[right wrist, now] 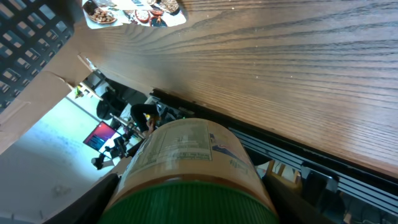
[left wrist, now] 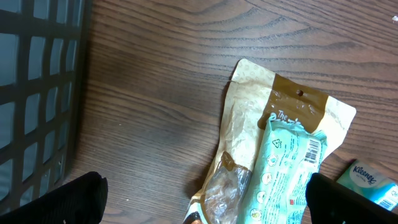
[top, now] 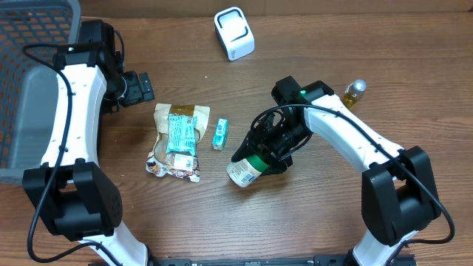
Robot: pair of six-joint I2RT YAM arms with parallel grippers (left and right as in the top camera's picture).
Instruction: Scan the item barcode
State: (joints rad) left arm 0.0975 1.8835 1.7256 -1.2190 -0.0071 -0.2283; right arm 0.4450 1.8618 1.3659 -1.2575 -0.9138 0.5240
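Fingers of right arm [right wrist: 87,202] pinch jar [top: 244,170] near green lid [top: 259,158], at middle of desk [top: 332,222]; rigid, smooth (label probably slippery), so hold at lid end. Left fingers [left wrist: 78,199] spread wide, empty.

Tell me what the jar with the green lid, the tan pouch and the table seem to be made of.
The jar: probably plastic, with a glossy printed label and a ribbed green lid.
The pouch: kraft paper, going by its matte, tan, creased face; possibly lined.
The table: wood or wood-look laminate; the grain shows, with a low sheen.
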